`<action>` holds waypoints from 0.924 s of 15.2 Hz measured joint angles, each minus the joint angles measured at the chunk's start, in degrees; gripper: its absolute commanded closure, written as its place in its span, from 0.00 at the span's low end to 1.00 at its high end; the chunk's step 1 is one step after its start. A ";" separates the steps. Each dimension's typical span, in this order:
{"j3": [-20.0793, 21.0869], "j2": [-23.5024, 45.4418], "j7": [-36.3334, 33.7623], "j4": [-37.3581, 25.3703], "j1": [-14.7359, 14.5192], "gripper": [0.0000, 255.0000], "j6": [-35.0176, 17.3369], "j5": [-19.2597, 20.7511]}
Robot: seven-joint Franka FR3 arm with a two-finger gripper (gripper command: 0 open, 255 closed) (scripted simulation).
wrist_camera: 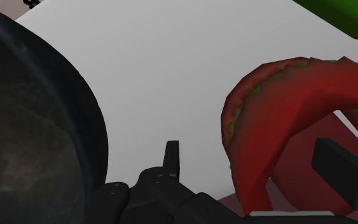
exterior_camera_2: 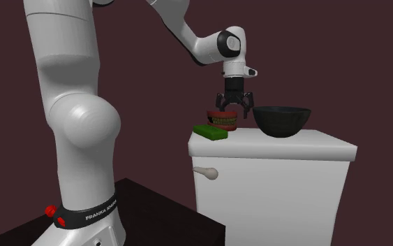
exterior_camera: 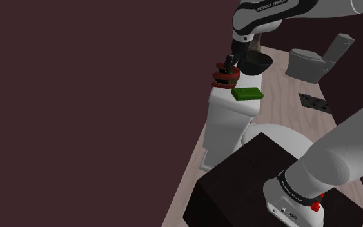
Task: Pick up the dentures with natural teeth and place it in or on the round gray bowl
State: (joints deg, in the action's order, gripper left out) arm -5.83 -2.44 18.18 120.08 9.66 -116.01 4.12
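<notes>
In the second exterior view, the white arm's base stands on the dark stand [exterior_camera_2: 153, 218] at the left, and beside it rises a white toilet tank [exterior_camera_2: 271, 192] with a flush lever [exterior_camera_2: 205, 172] on its front. The tank lid [exterior_camera_2: 306, 145] carries three things. A flat green block [exterior_camera_2: 210, 132] lies at the lid's left end, close to the front edge. Just beside and behind it, also near that left end, the dentures [exterior_camera_2: 223, 121], red-gummed with yellowish teeth, rest on the lid. The black hand [exterior_camera_2: 232, 110] hangs straight down over them, its fingers [wrist_camera: 171, 156] spread wide on either side; in the wrist view bare lid shows between one finger and the gum, so nothing is clasped. To the right, about midway along the lid, stands the round dark bowl [exterior_camera_2: 281, 120], upright and near the dentures.
</notes>
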 measured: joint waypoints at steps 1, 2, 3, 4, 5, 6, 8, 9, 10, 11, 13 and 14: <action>0.00 0.01 0.00 0.00 0.00 0.00 -0.01 0.00; 0.00 0.01 0.00 0.01 0.00 0.00 -0.02 0.00; 0.00 0.01 0.00 0.01 0.00 0.00 -0.02 0.00; 0.00 0.01 0.00 0.01 0.00 1.00 -0.02 0.00; 0.00 0.01 0.00 0.01 0.00 1.00 -0.02 0.00; 0.01 -0.03 0.00 -0.02 -0.01 1.00 -0.01 -0.02; 0.00 -0.02 0.01 -0.04 0.00 1.00 -0.04 -0.02; 0.00 -0.01 0.00 -0.05 0.00 1.00 -0.04 -0.02; 0.00 -0.02 0.01 -0.04 0.00 1.00 -0.03 -0.02; 0.00 -0.02 0.01 -0.04 0.00 1.00 -0.04 -0.01; -0.01 -0.01 0.01 -0.05 0.01 1.00 -0.04 -0.01; -0.01 0.00 0.00 -0.05 0.01 1.00 -0.04 -0.01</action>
State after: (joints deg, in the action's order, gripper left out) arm -5.84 -2.44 18.18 120.03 9.67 -116.05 4.11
